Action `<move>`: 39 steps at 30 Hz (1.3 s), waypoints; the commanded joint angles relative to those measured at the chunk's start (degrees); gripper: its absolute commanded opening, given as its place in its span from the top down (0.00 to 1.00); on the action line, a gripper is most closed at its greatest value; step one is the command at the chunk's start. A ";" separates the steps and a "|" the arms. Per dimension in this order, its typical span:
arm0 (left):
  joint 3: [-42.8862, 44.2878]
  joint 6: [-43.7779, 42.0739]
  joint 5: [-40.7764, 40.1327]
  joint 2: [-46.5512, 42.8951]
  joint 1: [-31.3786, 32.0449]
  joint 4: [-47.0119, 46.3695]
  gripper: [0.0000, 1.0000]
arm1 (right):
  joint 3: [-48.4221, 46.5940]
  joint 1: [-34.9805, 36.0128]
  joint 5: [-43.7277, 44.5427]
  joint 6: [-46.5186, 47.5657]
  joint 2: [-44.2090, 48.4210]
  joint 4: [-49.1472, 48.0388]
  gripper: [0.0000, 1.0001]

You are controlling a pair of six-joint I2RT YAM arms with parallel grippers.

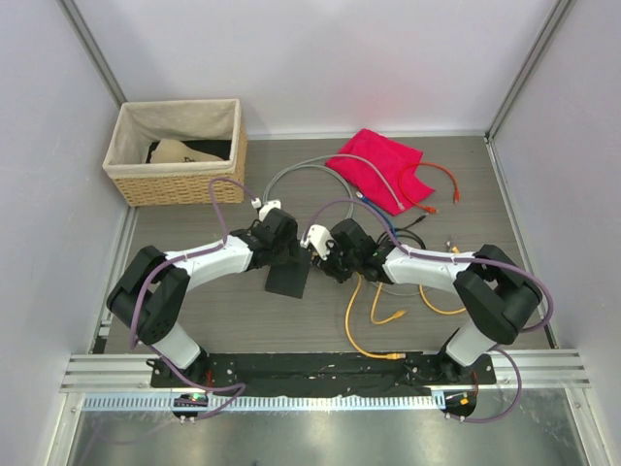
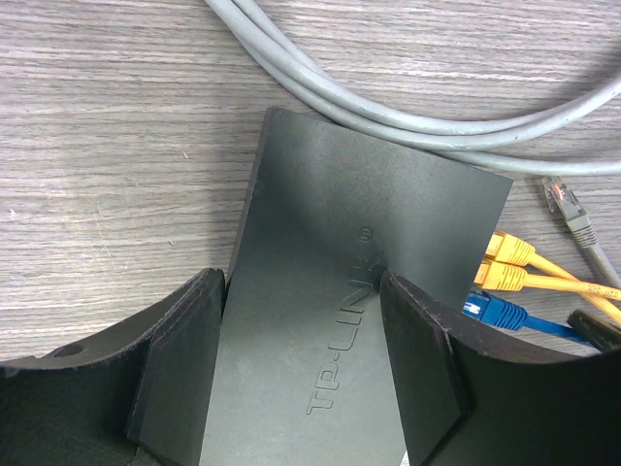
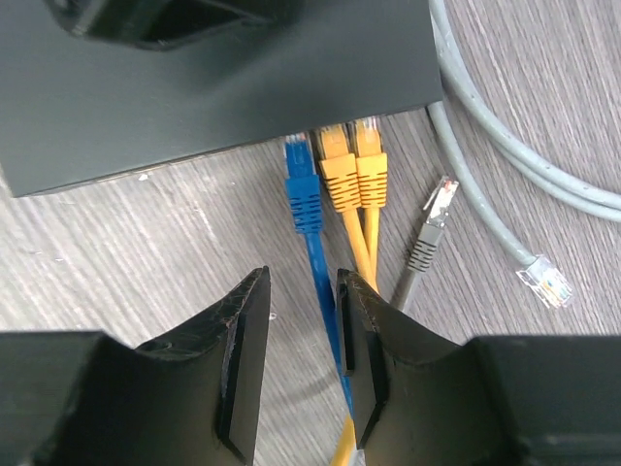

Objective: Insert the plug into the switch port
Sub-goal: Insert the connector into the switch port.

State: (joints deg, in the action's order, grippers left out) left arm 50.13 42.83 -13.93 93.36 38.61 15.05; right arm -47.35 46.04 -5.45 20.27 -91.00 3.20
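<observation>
The left gripper point(image 2: 301, 291) has its jaws parted over the rigid switch point(image 2: 388, 194), mid-tabletop point(image 2: 116, 146). The right gripper's point(image 3: 301, 291) jaws stand apart around the limp blue cable point(image 3: 318, 262). Its plug point(image 3: 302, 184), at the port edge, looks light with a fragile clip, so it is probably best pinched at the boot.

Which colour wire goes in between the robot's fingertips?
The blue wire: it enters the gap between the right tool's fingertips, while the two yellow wires beside it pass behind one finger.
</observation>
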 commanded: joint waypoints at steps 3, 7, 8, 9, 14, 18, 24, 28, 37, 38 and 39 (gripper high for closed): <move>-6.01 -3.01 2.95 6.92 1.12 13.52 0.33 | -1.87 -0.25 0.80 1.44 -2.51 -1.62 0.60; -6.36 -3.01 3.73 6.57 1.03 12.99 0.33 | -1.95 -0.34 -0.43 1.35 -3.30 -2.58 0.68; -6.62 -3.01 4.00 6.31 0.94 12.29 0.33 | -1.95 -0.25 -0.96 1.35 -3.31 -2.85 0.71; -6.71 -2.93 4.44 6.05 0.85 12.02 0.33 | -1.87 -0.34 -1.14 1.35 -3.22 -2.85 0.75; -8.38 -3.19 7.59 2.18 -0.55 7.12 0.30 | -1.69 -0.51 -1.93 1.52 -3.04 -2.85 0.97; -11.71 -3.02 11.80 -3.00 -3.36 0.26 0.22 | -1.78 -0.69 -3.07 1.52 -3.30 -2.85 0.99; -13.74 -3.54 15.95 -5.56 -8.11 -8.80 0.17 | -1.60 -0.87 -4.21 2.31 -3.22 -2.85 0.99; -12.08 -4.51 19.54 -1.79 -9.69 -11.00 0.17 | -1.43 -0.87 -5.09 2.93 -3.04 -2.85 0.99; -11.72 -2.40 29.13 6.39 -9.52 -13.37 0.31 | -0.99 -0.87 -8.78 -2.07 -3.39 -11.89 0.99; -12.16 -2.05 29.57 6.39 -9.34 -13.47 0.33 | -0.73 -0.87 -8.87 -3.12 -3.31 -13.21 0.99; -13.12 -1.53 29.49 6.39 -9.17 -13.38 0.33 | -0.46 -0.95 -9.57 -4.09 -3.22 -15.83 0.99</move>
State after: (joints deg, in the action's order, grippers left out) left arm 43.13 38.50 6.72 93.97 27.53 -7.09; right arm -47.22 44.60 -9.63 20.69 -94.45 1.58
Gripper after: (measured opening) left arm 0.681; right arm 0.061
